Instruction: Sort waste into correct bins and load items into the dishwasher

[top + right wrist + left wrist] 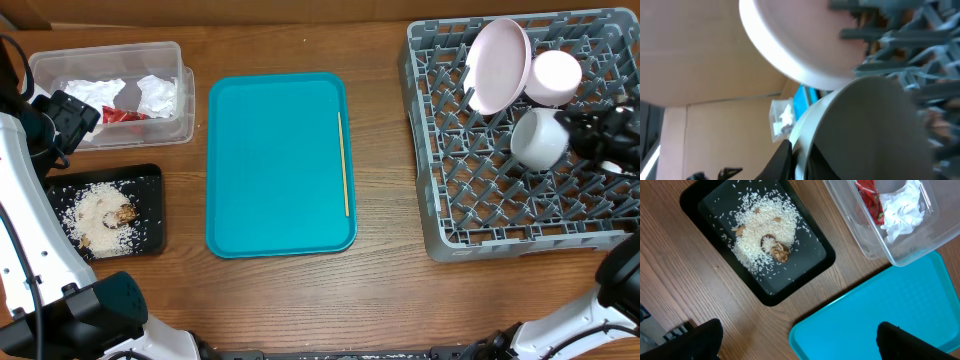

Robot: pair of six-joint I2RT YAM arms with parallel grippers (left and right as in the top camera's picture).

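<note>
Bowl (875,125) fills right-wrist view, blurred, rim pinched by right claw (582,135); two fingers show. Contact with dish rack (520,215), 3 o'clock on worktop (390,290), unclear. Pale plate (498,65) stands at bowl's 11 o'clock, white cup (553,77) at 12. Left claw (800,342) spread open, tips cut off by frame, over gap between black tray and clear tub. Rice (765,235) in black tray (690,201) at 8 o'clock, napkins (905,210) in clear tub (855,230) at 10.

Brown wood-grain table (380,300), seen from above, fills the scene under even light with soft shadows. A paler tan panel (250,8) borders its edge at 12 o'clock.
</note>
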